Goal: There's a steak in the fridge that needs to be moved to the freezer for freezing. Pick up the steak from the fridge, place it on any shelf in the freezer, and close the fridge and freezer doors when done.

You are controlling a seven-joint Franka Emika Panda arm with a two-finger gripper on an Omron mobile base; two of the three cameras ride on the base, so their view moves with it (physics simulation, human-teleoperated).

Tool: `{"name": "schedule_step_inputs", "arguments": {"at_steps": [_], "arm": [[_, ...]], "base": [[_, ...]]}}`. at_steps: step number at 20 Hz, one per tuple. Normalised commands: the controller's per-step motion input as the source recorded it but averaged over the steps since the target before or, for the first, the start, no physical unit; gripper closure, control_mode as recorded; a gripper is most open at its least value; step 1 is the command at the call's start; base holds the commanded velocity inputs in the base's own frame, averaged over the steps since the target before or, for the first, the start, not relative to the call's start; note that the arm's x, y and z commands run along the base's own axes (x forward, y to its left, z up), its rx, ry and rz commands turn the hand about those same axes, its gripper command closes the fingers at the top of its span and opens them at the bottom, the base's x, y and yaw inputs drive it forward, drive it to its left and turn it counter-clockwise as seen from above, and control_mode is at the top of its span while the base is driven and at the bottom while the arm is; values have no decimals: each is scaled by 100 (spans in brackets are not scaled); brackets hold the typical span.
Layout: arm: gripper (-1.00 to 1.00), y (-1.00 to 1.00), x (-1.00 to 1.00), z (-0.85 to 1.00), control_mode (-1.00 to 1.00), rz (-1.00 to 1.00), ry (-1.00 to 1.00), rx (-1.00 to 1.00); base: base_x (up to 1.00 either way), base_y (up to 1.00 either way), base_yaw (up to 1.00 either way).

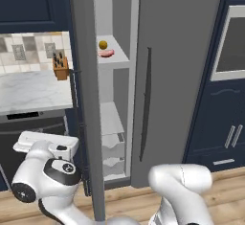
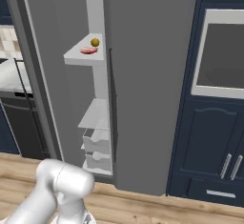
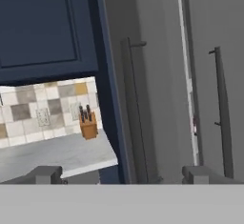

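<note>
Flat, even rendered light with no visible source and no glare; soft shading only inside the freezer [image 1: 115, 99] under its shelf [image 1: 114, 56], up and ahead of the gripper [image 3: 121, 173]. All three views are slightly soft and low-res, with jagged edges on the door handles [image 3: 220, 113] just beyond the fingertips [image 3: 47, 174], but no lens distortion at the borders. Steak [image 1: 106, 53] and yellow fruit [image 1: 103, 44] are small blobs without surface detail; navy cabinets [image 3: 43, 23] up-left of the gripper read dark but not crushed.

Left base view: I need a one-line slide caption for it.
Steak and yellow fruit sit on a white shelf in the narrow section behind its open door; wider door shut.
</note>
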Motion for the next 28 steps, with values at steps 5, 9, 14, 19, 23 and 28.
{"name": "schedule_step_inputs", "arguments": {"at_steps": [5,9,14,19,23,28], "arm": [[-100,0,65,-12,-100,-11,0,1],[-100,1,77,-1,-100,-10,0,0],[-100,0,65,-8,-100,-8,0,0],[-100,0,48,-31,-100,-13,0,0],[-100,-5,49,-30,-100,-16,0,0],[-100,-1,40,-22,-100,-5,-1,0]], "base": [[0,0,0],[0,0,0],[0,0,0],[0,0,0],[0,0,0],[0,0,0]]}}
